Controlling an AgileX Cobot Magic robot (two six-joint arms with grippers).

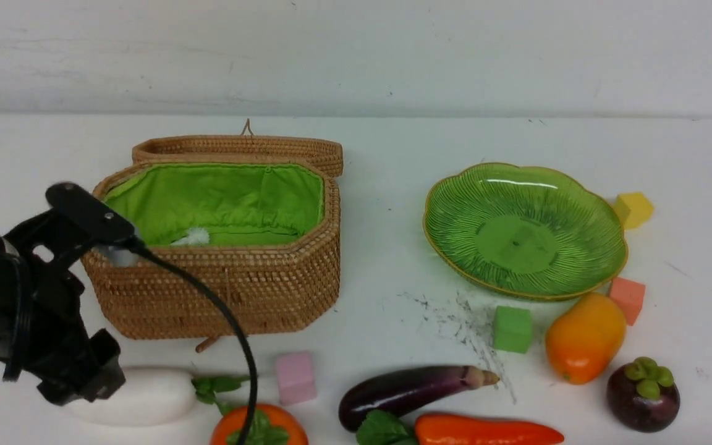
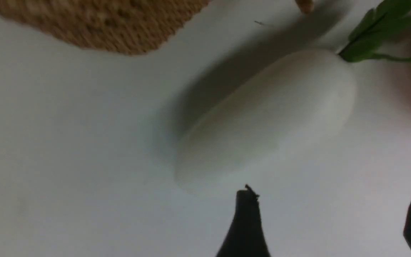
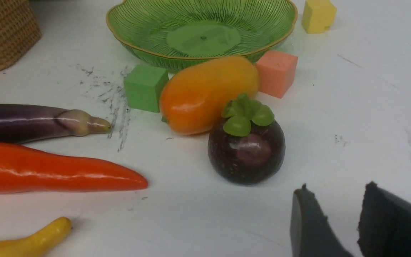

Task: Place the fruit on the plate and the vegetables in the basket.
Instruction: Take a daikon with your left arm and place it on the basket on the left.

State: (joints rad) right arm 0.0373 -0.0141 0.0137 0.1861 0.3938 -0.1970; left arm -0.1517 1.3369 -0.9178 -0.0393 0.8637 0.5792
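Note:
The white radish [image 1: 139, 395] lies at the front left, its leaves pointing right. My left gripper [image 2: 334, 200] hovers just short of the radish's [image 2: 269, 117] blunt end, open wide and holding nothing. The open basket [image 1: 220, 247] stands behind it. On the right is the green plate [image 1: 523, 228], with nothing on it. In front of it lie the mango [image 3: 205, 94], the mangosteen [image 3: 246, 150], the eggplant [image 1: 411, 389], the orange-red carrot-like piece [image 1: 486, 431] and the persimmon [image 1: 260, 426]. A banana tip [image 3: 30, 242] shows. My right gripper [image 3: 337, 189] is slightly open near the mangosteen, holding nothing.
Foam cubes lie about: pink [image 1: 295, 377] by the radish leaves, green [image 1: 512, 329] and salmon [image 1: 628, 298] at the plate's front edge, yellow [image 1: 634, 209] at its right edge. The basket's lid [image 1: 238, 148] lies folded back. Dark scuff marks [image 1: 467, 321] streak the white table.

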